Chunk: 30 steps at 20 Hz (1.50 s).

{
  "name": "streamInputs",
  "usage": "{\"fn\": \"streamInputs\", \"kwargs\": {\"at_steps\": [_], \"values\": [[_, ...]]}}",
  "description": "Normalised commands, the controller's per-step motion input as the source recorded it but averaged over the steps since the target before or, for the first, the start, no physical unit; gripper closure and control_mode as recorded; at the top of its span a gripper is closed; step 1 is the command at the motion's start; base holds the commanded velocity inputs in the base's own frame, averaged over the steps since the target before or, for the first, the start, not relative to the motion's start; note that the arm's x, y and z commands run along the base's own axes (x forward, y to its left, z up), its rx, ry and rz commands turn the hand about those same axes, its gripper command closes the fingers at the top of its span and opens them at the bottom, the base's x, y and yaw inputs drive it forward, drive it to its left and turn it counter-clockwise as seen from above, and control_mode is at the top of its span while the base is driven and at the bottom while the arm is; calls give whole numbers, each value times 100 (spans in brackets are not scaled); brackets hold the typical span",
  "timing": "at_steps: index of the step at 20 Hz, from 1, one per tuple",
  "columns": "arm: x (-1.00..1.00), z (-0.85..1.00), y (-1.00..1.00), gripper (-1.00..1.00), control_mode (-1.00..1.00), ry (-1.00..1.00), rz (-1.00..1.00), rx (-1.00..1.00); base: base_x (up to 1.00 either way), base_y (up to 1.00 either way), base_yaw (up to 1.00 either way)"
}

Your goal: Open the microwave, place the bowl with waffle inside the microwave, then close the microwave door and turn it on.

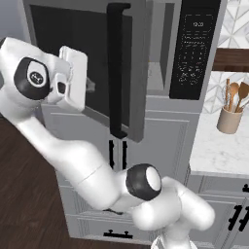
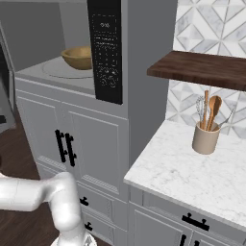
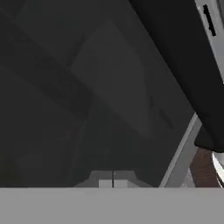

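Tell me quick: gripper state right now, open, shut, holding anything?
Gripper: shut, fingertips together, holding nothing, pressed up against the dark glass of the microwave door.

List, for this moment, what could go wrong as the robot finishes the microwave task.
1. The gripper, fingertips together, pushes flat on the dark glass microwave door; it may slip off before it latches.
2. The round brown wooden bowl sits on the turntable well inside the cavity; the closing door should clear it.

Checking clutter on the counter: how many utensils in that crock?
4 that I can tell: in the beige crock, a whisk, two wooden handles or spoons, and a thin one leaning right. More may be hidden.
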Motion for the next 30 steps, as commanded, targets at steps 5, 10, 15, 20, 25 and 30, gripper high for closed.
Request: {"fn": "streamInputs", "kwargs": {"at_steps": [5,10,15,20,25,30], "values": [[97,1,-100,100,-100,4,4,47,0,0,0],[100,-13,-100,100,-100,-1,15,39,0,0,0],[100,-44,-99,100,-100,-3,22,29,0,0,0],[100,-84,-80,100,-100,-1,25,14,0,0,0],[-29,-100,-52,100,-100,-44,31,-3,0,0,0],[-100,-87,-35,100,-100,-58,25,-1,0,0,0]]}}
